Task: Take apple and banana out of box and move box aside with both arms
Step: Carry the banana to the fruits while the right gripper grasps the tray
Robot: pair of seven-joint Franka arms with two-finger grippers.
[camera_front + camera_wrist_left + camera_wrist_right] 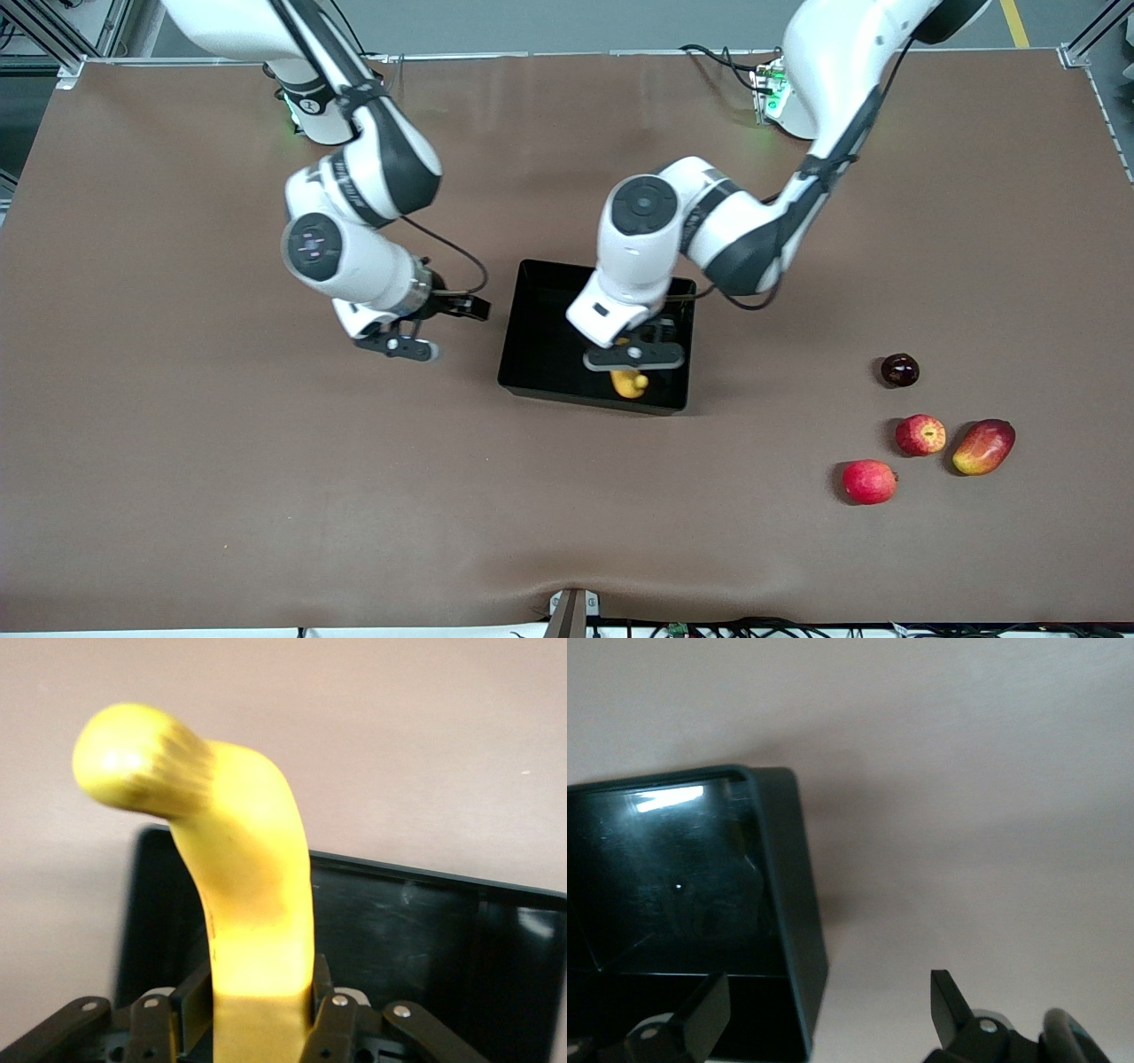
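Gripping the banana (252, 904) lengthwise out from its clenched fingers, the left pincer (634, 356) hangs over the box (542, 341); the right pincer (400, 346) waits released over the bench (266, 496) beside the box's wall, while the apple (920, 435) lies outside, toward the left arm's end.

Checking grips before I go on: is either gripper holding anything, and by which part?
The left gripper, over the box, is shut on the banana across its body, the stalk end sticking out. The right gripper is open and empty beside the box.
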